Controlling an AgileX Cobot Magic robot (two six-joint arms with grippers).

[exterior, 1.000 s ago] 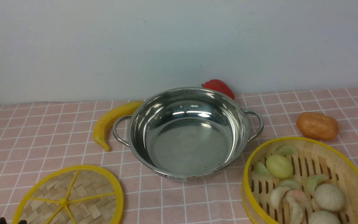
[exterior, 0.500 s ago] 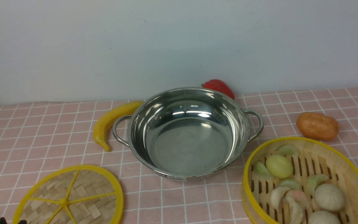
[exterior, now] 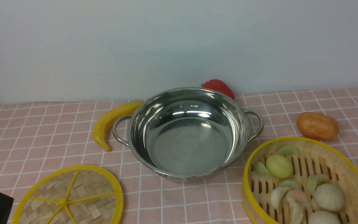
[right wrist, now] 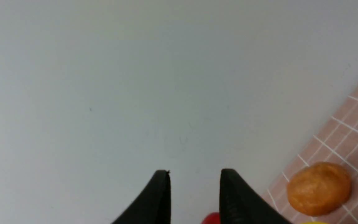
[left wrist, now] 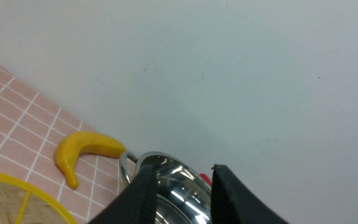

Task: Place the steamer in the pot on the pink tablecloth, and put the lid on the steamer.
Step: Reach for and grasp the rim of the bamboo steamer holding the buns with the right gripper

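The pink tablecloth (exterior: 42, 133) is covering the whole tabletop. The pot (exterior: 141, 124) is sitting empty midway along it, toward the far edge, unmoved from a second ago. It is wearing a small sticker (exterior: 177, 178) on its near wall, with print too small to read. The steamer (exterior: 346, 169) is resting at the near right corner, just beside the pot, and is carrying toy buns and dumplings (exterior: 329, 197). The lid (exterior: 82, 189) is lying flat at the near left corner. A yellow banana (exterior: 109, 123) is touching the pot's left handle. The left gripper (left wrist: 183, 171) is now rising into the front view beside the lid, showing far more than before, with its jaws standing apart and holding nothing. The right gripper (right wrist: 194, 174) is hanging likewise parted and empty.
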